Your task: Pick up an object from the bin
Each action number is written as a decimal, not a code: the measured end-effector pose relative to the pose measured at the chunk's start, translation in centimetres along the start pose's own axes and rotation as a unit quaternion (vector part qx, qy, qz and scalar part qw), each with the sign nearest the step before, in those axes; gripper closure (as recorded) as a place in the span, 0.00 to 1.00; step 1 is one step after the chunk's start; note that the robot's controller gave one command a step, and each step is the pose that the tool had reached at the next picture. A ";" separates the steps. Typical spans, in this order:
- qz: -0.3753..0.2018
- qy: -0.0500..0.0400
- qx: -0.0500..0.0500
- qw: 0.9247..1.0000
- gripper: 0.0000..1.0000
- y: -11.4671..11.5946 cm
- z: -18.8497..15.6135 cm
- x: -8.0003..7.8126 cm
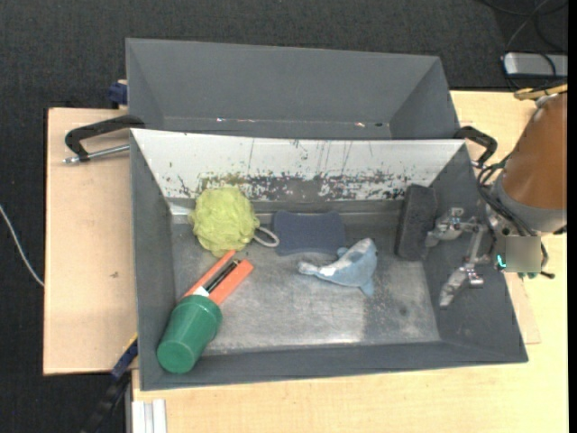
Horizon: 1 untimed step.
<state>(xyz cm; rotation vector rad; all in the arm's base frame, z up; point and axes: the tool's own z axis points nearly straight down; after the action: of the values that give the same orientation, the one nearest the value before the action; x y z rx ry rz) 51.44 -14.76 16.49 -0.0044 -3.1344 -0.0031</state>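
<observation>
My gripper (450,258) is at the bin's right side, over the sloping right wall, open with nothing between its fingers. Just left of it a dark grey block (414,221) stands upright against the back right corner, close to the upper finger. Further left, a crumpled light blue piece (346,265) lies on the floor near the middle. Behind that piece, a dark blue flat pad (309,231) rests by the back wall.
A yellow-green mesh puff (224,219) sits at the back left. An orange and black marker-like tool (219,279) lies slanted at the left. A green cup (188,334) lies on its side in the front left corner. Bare floor spans the front right.
</observation>
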 end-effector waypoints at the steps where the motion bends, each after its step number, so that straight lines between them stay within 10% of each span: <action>1: -0.001 -0.003 0.001 1.000 0.00 0.1 -0.4 -0.1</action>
<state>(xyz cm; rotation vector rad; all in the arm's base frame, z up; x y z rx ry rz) 51.58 -14.68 16.90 -0.0009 -3.1412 -0.0009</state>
